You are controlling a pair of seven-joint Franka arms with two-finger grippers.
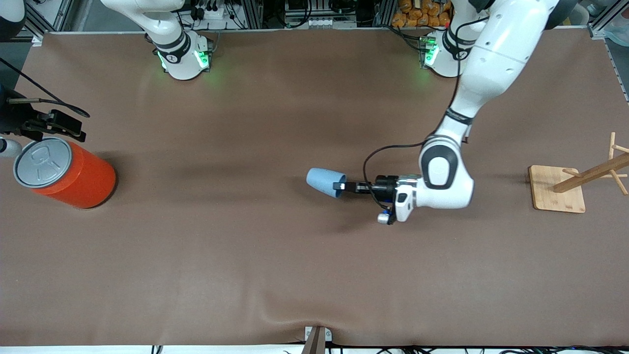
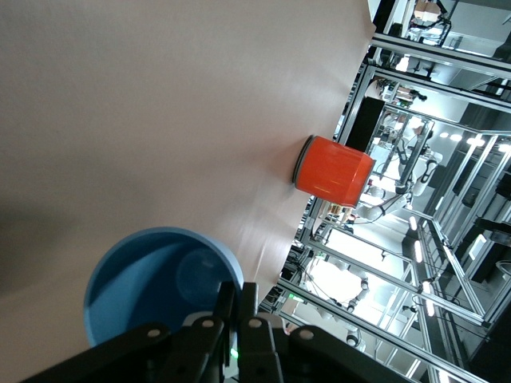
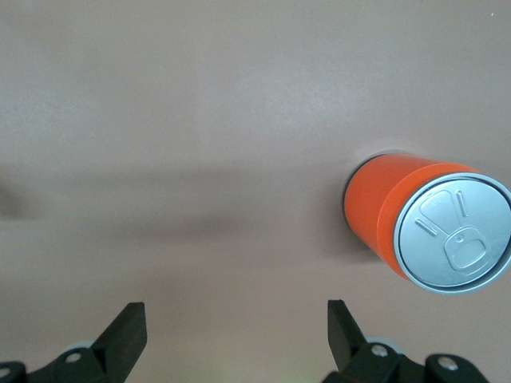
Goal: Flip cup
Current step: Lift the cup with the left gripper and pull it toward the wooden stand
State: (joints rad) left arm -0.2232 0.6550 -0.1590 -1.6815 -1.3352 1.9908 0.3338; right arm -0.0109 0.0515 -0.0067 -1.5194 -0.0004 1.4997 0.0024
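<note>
One gripper matters here: the left gripper (image 1: 339,187) pinches the rim of the cup (image 1: 324,182), which lies sideways, mouth toward the fingers and narrow base pointing on along their line toward the right arm's end. Well past it, the right gripper (image 3: 235,339) waits spread beside the orange can (image 1: 66,172).

Pretty clearly a robotics lab, not anybody's home or kitchen. Two white arm bases (image 1: 183,56) with green status lights are bolted along one edge of a big bench (image 1: 255,255) covered in plain brown matting. Past that edge there's aluminium framing (image 1: 255,12) with power strips and loose cables. The left wrist view catches rows of metal racking (image 2: 447,263) under bright strip lights, with what looks like more white robot hardware standing in there.
</note>
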